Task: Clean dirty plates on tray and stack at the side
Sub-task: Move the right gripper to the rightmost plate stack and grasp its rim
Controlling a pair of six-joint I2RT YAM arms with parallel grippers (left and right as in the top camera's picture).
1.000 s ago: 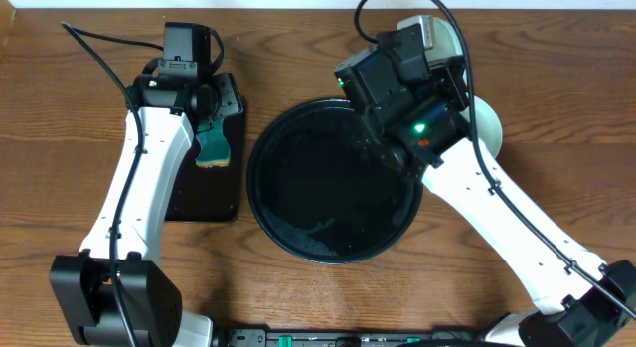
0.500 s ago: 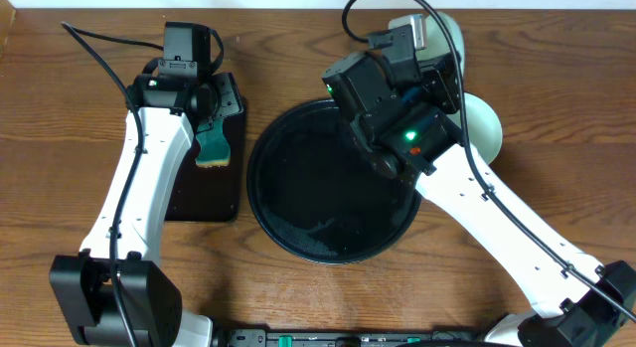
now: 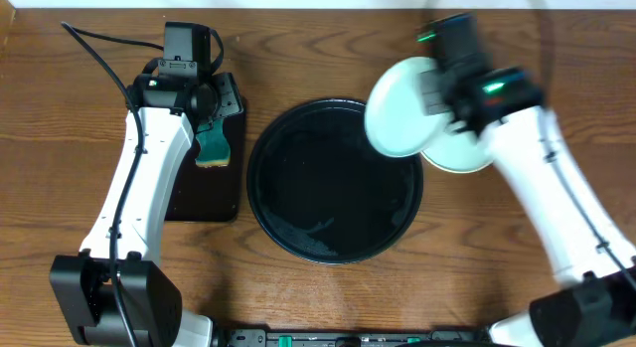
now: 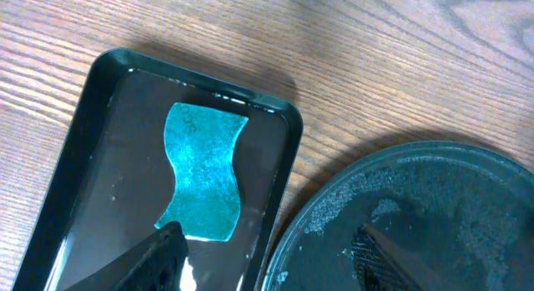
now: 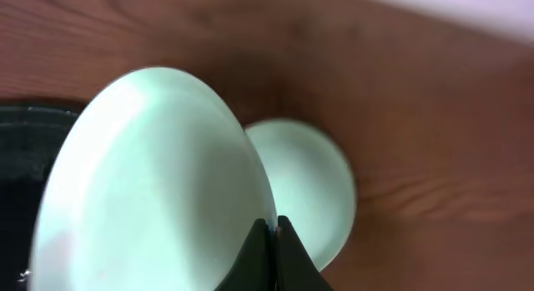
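Observation:
My right gripper [image 3: 429, 93] is shut on the rim of a pale mint-blue plate [image 3: 400, 108] and holds it tilted over the right rim of the round black tray [image 3: 288, 203]. In the right wrist view the fingers [image 5: 274, 228] pinch the edge of this plate [image 5: 150, 183]. Its face looks clean. A second pale plate [image 3: 462, 160] lies on the table to the right of the tray, partly under the held one; it also shows in the right wrist view [image 5: 313, 183]. The tray holds no plates, only wet streaks. My left gripper [image 4: 275, 258] is open and empty. A third plate is not visible.
A teal sponge [image 3: 214, 146] lies in the small rectangular black tray [image 3: 204, 203] left of the round tray; it also shows in the left wrist view [image 4: 203, 170]. My left arm hangs over that tray. The right arm is blurred.
My right arm has moved down, and the mint-blue plate in its gripper has come into plain view over the tray's right rim. The left arm has not moved.

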